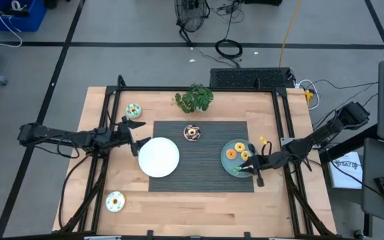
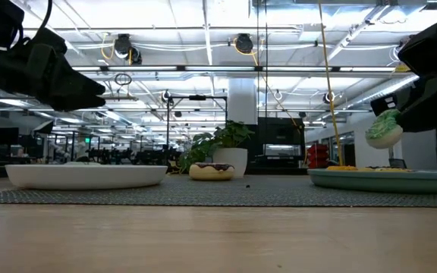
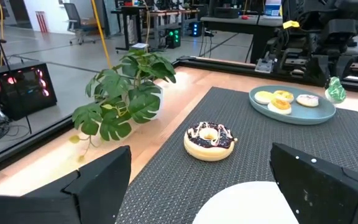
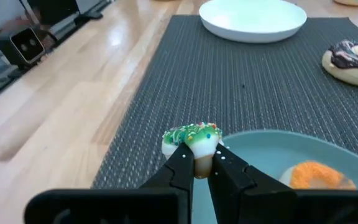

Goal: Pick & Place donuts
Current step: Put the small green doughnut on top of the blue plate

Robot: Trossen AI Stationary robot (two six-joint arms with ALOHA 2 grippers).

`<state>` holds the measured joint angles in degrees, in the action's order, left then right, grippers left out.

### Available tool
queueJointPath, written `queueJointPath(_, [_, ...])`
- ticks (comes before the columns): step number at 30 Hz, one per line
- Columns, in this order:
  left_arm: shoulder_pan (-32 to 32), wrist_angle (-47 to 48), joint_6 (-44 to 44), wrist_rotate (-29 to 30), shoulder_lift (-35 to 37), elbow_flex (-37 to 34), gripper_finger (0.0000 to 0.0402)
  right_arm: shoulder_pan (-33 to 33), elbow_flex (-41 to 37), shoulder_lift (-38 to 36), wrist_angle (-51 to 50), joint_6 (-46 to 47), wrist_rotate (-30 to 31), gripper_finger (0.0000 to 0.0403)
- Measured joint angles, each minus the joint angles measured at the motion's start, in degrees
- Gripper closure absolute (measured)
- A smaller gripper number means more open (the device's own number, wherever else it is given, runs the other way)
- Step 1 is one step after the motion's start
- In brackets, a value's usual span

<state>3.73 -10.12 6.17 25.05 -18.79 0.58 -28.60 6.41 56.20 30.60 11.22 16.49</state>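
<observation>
My right gripper (image 4: 199, 159) is shut on a green-iced donut (image 4: 191, 138) and holds it above the near rim of the teal plate (image 1: 227, 162). Four donuts, orange, yellow and pale (image 3: 281, 99), lie on that plate. A chocolate donut (image 1: 192, 133) lies flat on the dark mat (image 1: 202, 180). A mint donut (image 1: 133, 111) lies on the wood at the far left, and a white one (image 1: 115, 201) with coloured specks at the near left. My left gripper (image 1: 137, 141) stands open beside the white plate (image 1: 159, 157), on its left, touching nothing. My right gripper pinches the green donut's ring at its lower edge (image 4: 199, 165) between its two fingertips. The fingers come from the table's right, slanting slightly down. The donut stands on edge above the fingertips, icing upward, lifted clear of the teal plate (image 2: 385, 179).
A leafy plant (image 1: 194, 98) stands at the mat's far edge, behind the chocolate donut. A black frame (image 1: 199, 90) runs round the wooden table. Bare mat lies between the two plates, and bare wood along the near edge.
</observation>
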Motion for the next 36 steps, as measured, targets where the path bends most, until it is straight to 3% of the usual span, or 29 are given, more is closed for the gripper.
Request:
queueJointPath(5, [0.0, 0.0, 0.0, 0.0, 0.0, 0.0, 0.0023, 0.1, 0.0, 4.1, 2.2, -1.4, 0.3, 0.0378])
queueJointPath(11, [0.0, 0.0, 0.0, 0.0, 0.0, 0.0, 0.0023, 0.1, 0.0, 8.0, 1.9, -1.3, 6.3, 0.0378])
queueJointPath(28, [0.0, 0.0, 0.1, 0.0, 0.0, 0.0, 0.0023, 0.1, 0.0, 11.3, 1.5, 3.6, 6.1, 0.0376])
queueJointPath(31, [0.0, 0.0, 0.1, 0.0, 0.0, 0.0, 0.0023, 0.2, 0.0, 11.3, 0.4, 4.9, 6.2, 0.036])
queueJointPath(36, [0.0, 0.0, 0.1, 0.0, 0.0, 0.0, 0.0023, 0.2, 0.0, 11.3, 0.4, 7.0, 9.0, 0.0296])
